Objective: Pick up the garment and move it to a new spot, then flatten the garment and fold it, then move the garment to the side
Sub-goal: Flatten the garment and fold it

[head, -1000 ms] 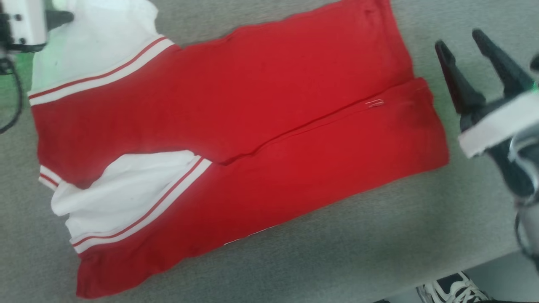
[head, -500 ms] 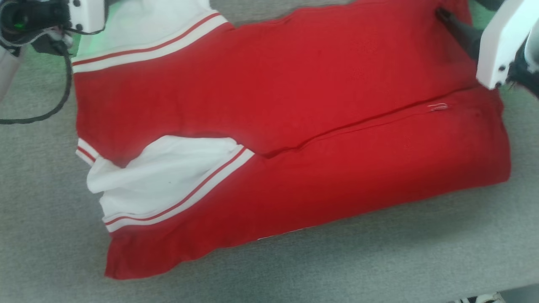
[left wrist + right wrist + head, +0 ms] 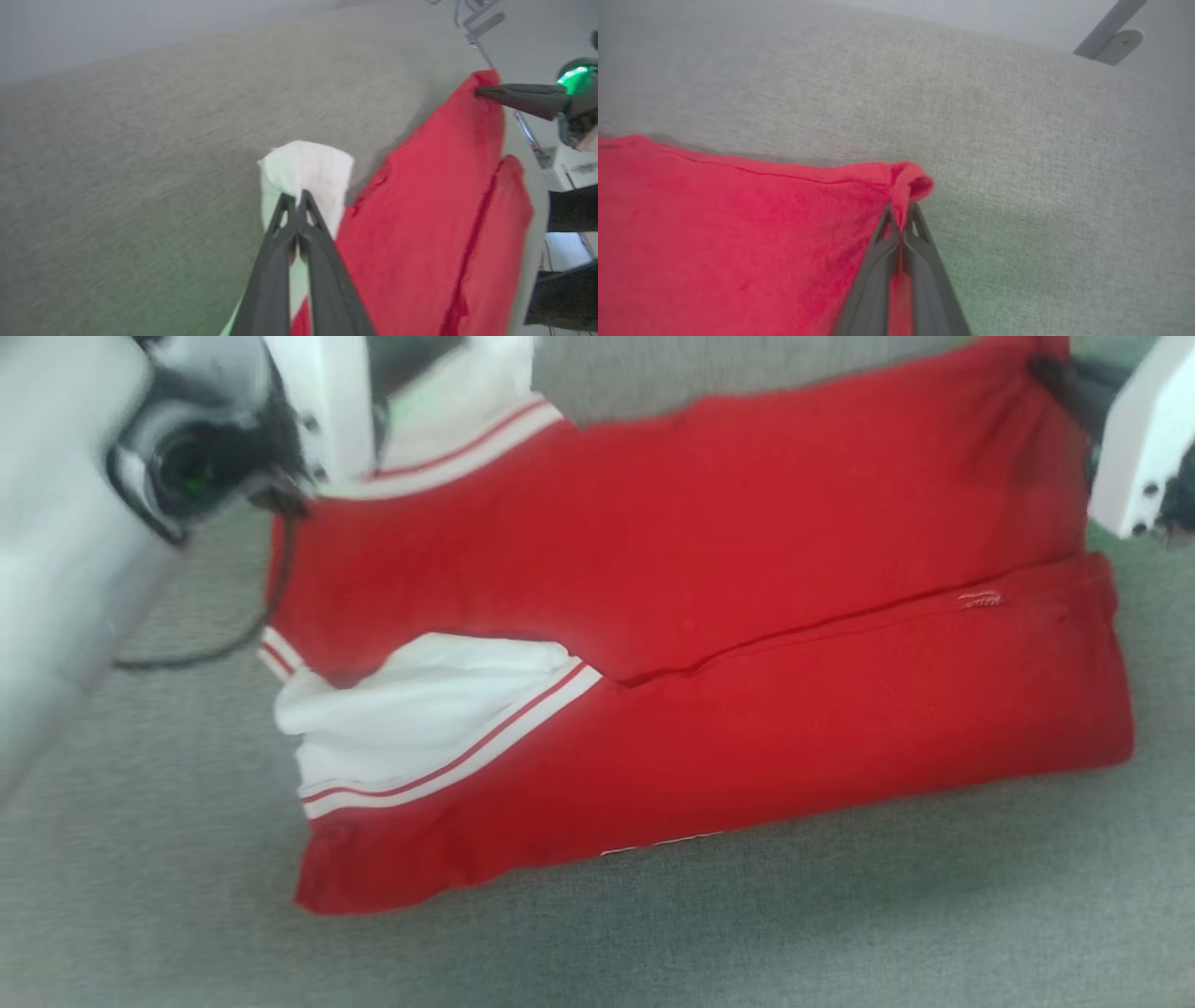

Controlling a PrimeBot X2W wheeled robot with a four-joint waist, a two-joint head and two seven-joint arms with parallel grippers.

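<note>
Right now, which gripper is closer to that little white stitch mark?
Right. The right gripper pinches the garment at the corner beyond the stitch mark; the left gripper pinches its white sleeve at the far end.

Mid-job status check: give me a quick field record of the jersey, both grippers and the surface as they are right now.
garment: red jersey, white striped-trim sleeves, appears folded with two edges meeting across the middle
table: grey cloth-covered top, garment lies on it
left gripper: shut, pinching the white sleeve at a far corner
right gripper: shut, pinching the far red corner, cloth bunched at the tips
fold stage: both far corners gripped, near edge resting on the table
</note>
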